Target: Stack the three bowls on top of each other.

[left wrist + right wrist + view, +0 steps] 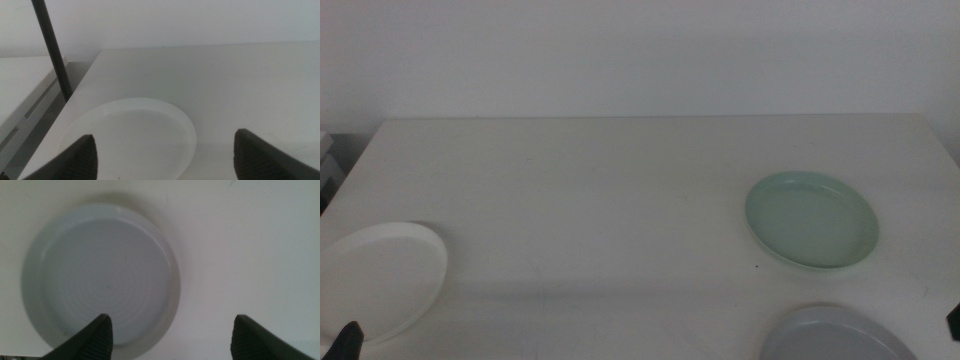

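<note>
White table point(620, 190) bears three separate bowls point(812, 220); both grippers point(165, 155) gape wide, empty.

Not much of the robot shows. Left gripper point(165, 152): two dark jaws, near black, w/ a fine grainy, matte texture; tips rounded at the top, bodies widening toward the base. Right gripper point(170, 337): same build, two dark jaws w/ the same rough matte surface, tips rounded, inner faces sloping. No screws, cables or markings visible on either pair. In the middle view only a small black tip of the left gripper shows and a dark sliver of the right gripper point(954, 320), too small to tell any detail.
</note>
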`<action>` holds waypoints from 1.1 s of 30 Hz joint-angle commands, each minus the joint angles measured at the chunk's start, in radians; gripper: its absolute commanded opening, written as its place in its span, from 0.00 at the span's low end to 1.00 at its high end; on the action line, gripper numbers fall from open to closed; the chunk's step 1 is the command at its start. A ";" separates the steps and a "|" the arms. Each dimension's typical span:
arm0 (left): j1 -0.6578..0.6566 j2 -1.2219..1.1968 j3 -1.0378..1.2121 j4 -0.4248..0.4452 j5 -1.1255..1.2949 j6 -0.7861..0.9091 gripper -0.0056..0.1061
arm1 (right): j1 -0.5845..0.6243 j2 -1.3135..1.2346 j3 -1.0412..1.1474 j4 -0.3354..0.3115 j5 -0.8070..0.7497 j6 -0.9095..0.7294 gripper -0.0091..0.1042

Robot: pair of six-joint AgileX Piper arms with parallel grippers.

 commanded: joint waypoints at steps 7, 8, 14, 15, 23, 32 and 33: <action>0.000 -0.013 -0.004 -0.002 -0.072 -0.005 0.99 | -0.007 0.121 0.105 0.018 -0.181 -0.014 0.60; 0.000 -0.013 -0.004 -0.002 -0.072 -0.005 0.99 | -0.007 0.134 0.120 0.019 -0.202 -0.014 0.60; 0.000 -0.013 -0.004 -0.002 -0.072 -0.005 0.99 | -0.007 0.224 0.179 0.019 -0.306 -0.013 0.60; 0.000 -0.013 -0.004 -0.002 -0.072 -0.005 0.99 | -0.007 0.239 0.190 0.021 -0.330 -0.013 0.60; 0.000 -0.013 -0.004 -0.002 -0.072 -0.005 0.99 | -0.007 0.349 0.264 0.049 -0.482 -0.013 0.56; 0.000 -0.013 -0.004 -0.002 -0.072 -0.005 0.99 | -0.007 0.435 0.271 0.066 -0.490 -0.005 0.31; 0.000 -0.013 -0.004 -0.002 -0.072 -0.005 0.99 | -0.007 0.435 0.271 0.069 -0.490 -0.002 0.25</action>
